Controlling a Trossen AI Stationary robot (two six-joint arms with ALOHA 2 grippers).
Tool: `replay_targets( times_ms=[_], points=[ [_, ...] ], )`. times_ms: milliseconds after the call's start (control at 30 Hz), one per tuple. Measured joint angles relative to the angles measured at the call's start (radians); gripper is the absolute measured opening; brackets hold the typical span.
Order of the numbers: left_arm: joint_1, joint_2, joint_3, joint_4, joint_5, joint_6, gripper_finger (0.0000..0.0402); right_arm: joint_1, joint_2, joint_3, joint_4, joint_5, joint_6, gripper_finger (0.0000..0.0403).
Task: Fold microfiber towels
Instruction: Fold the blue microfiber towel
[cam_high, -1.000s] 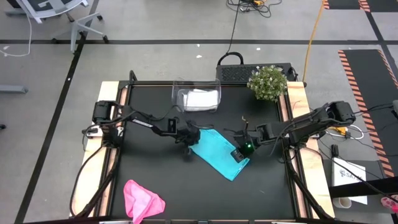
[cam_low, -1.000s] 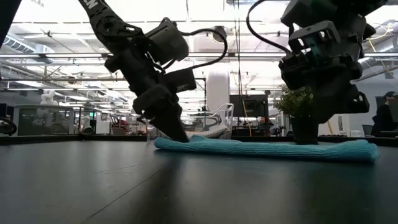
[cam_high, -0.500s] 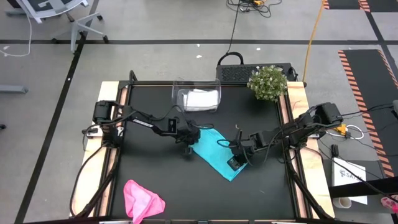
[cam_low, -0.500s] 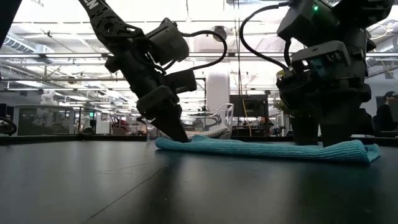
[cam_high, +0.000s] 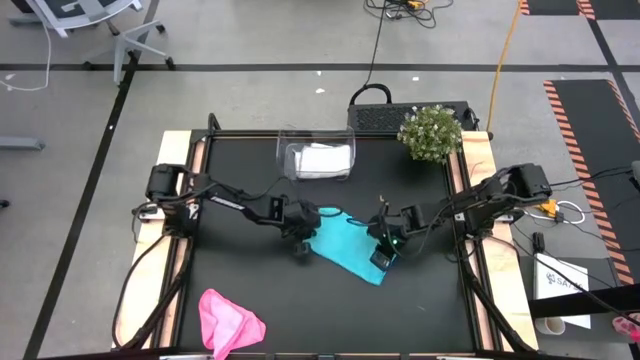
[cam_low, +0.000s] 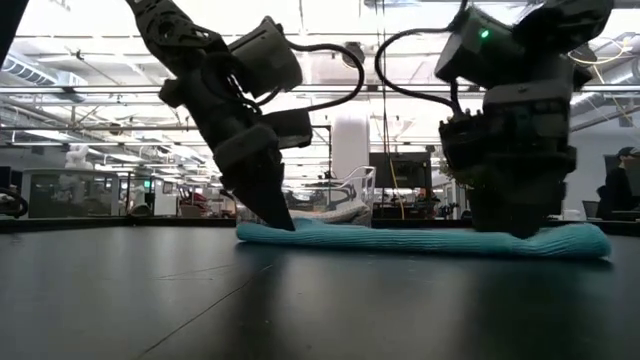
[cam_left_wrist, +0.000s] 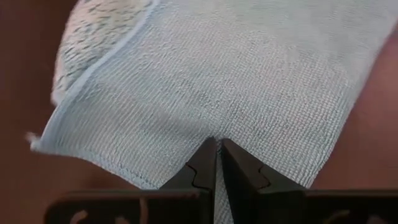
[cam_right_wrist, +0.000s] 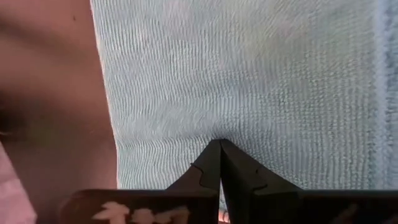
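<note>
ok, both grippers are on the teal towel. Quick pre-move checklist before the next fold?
1. Left gripper shut on teal towel at its left end: ok.
2. Right gripper shut, pressing the towel's right part: ok; an actual pinch: cannot tell.
3. Towel lying flat on the table: ok.
4. Pink towel at the table's front, apart from both arms: ok.
5. Clear tub behind, holding a pale cloth, apart from the towel: ok.

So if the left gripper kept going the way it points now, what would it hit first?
The teal towel. The left gripper points steeply down with its tips already pressed into the cloth near one end, shut; directly under that is the table. Whether it pinches any fabric is unclear.
</note>
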Motion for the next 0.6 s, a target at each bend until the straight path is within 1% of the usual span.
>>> replay_targets(
  times_ms=[167,300,433,533,600],
  points=[
    [-0.059,0.0,0.0,-0.045,0.018,-0.178,0.003,-0.094,0.0,0.0,0.003,0.031,-0.158,0.0],
    [-0.088,0.0,0.0,-0.076,0.017,-0.308,0.003,-0.173,-0.002,-0.001,0.003,0.032,-0.226,0.0],
    [-0.09,-0.004,-0.002,-0.075,0.016,-0.34,0.003,-0.218,-0.019,-0.003,0.007,0.036,-0.229,0.0],
    [-0.084,-0.044,-0.005,-0.078,-0.004,-0.34,0.003,-0.231,-0.055,-0.006,0.002,0.034,-0.223,0.0],
    [-0.077,-0.087,-0.012,-0.117,-0.039,-0.332,0.003,-0.238,-0.094,-0.007,0.008,0.019,-0.211,0.0]
  ],
)
